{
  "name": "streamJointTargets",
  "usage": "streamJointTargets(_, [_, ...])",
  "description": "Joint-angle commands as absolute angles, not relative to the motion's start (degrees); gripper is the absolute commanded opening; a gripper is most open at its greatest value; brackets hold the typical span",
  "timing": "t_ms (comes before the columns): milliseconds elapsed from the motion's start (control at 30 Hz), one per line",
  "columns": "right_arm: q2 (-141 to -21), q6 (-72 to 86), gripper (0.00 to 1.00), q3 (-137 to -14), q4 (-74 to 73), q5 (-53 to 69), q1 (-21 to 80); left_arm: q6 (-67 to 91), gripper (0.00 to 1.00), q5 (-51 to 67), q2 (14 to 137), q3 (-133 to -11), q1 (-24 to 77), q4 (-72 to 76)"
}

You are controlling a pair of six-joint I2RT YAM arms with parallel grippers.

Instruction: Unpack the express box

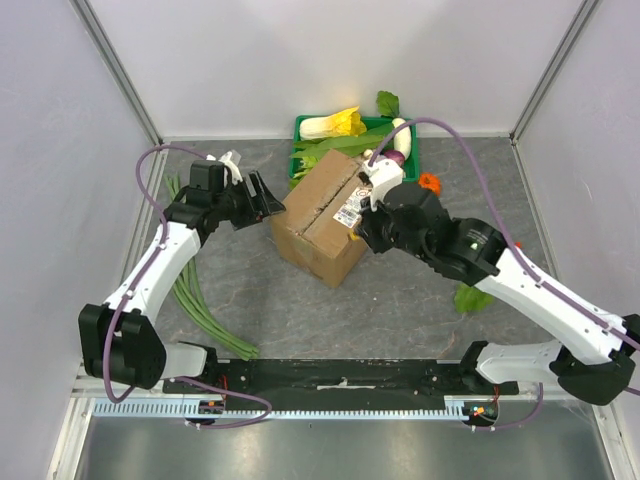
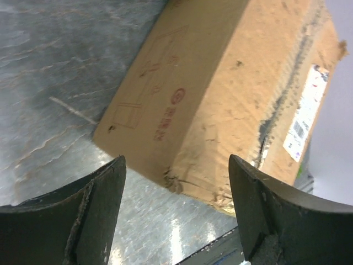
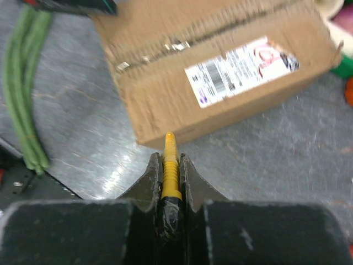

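Right gripper [image 3: 168, 160], lower centre of its wrist view, clamps a yellow tool [image 3: 169, 144] pointing at the box [image 1: 322, 225] — flaps closed, mid-frame from above — while the left gripper [image 1: 268, 203] gapes just left of it, and a green tray [image 1: 298, 130] sits beyond, top centre.

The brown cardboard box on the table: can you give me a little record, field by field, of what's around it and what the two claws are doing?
Box: brown corrugated cardboard box, flaps closed, white shipping label on top
Left gripper: left gripper open, at the box's left corner; contact unclear
Right gripper: right gripper shut on a yellow ribbed tool aimed at the box
Behind box: green plastic tray holding vegetables
Left of box: long green stalks
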State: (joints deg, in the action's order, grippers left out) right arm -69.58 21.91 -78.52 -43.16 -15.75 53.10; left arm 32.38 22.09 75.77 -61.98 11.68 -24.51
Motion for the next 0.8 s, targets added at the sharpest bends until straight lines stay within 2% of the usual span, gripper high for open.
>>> streamJointTargets(0, [-69.78,16.80,0.00,-83.94,-38.43,-10.11,53.26,32.34,0.79,13.98,73.74,-66.18,11.34,-32.78])
streamJointTargets(133, [-72.85,12.15,0.00,-81.48,-25.09,-9.23,54.40,35.77,0.76,17.04,72.86,-64.69,11.34,-32.52])
streamJointTargets(333, [-77.60,5.37,0.00,-77.70,-12.59,-11.16,56.95,39.02,0.73,21.35,73.30,-62.05,11.34,-29.19])
streamJointTargets(767, [-79.72,0.44,0.00,-70.05,-0.44,-10.90,59.85,39.29,0.74,24.35,74.53,-57.13,11.34,-22.06])
